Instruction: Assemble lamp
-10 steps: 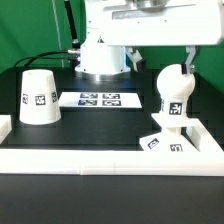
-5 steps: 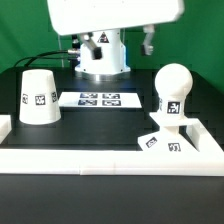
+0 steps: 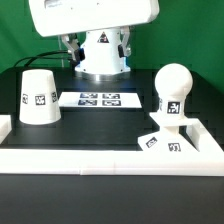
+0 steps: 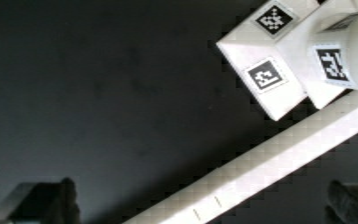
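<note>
While the exterior view takes in the whole black worktop (image 3: pixel 100 125), the wrist view shows only one corner of it. On the exterior view's left the shade (image 3: pixel 39 96) stands upright; the marker board (image 3: pixel 100 99) lies just beside it. On the right the bulb (image 3: pixel 173 92) stands on the base (image 3: pixel 166 142), against the white rail (image 3: pixel 100 156). The wrist view shows the base (image 4: pixel 274 62) tags and the rail (image 4: pixel 265 165), and both dark fingers (image 4: pixel 39 203) of the tool (image 4: pixel 197 203) spread wide, holding nothing.
</note>
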Available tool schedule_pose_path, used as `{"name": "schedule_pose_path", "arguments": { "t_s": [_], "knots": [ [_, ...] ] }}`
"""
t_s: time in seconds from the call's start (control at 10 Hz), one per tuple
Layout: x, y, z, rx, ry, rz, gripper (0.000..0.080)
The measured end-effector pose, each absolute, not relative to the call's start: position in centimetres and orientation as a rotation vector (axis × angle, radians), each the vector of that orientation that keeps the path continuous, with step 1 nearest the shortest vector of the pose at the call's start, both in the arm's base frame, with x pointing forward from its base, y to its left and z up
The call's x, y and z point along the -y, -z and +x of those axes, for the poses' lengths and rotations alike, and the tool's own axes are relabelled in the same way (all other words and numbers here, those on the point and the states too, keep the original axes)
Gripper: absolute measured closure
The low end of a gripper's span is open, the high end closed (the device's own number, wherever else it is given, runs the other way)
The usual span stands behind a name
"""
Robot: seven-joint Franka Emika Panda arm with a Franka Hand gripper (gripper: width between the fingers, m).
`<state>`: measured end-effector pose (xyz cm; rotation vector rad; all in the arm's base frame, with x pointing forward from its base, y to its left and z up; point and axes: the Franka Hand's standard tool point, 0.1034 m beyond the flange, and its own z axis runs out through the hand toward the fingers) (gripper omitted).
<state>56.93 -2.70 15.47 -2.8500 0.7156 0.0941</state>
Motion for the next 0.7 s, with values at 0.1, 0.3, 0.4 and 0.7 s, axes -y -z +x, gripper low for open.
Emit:
{"name": "schedule_pose_path", "arguments": {
  "t_s": [0.1,0.3,0.4,0.7],
  "knots": [
    [2.7,-15.4,56.9,-0.715,-0.095,-2.850,0.0100],
    [2.8,-15.2,55.9,-0.657,-0.113,-2.882,0.0100],
    [3.0,-14.8,54.8,-0.634,-0.121,-2.909,0.0100],
    [4.4,-13.8,52.3,-0.584,-0.108,-2.991,0.0100]
  ]
}}
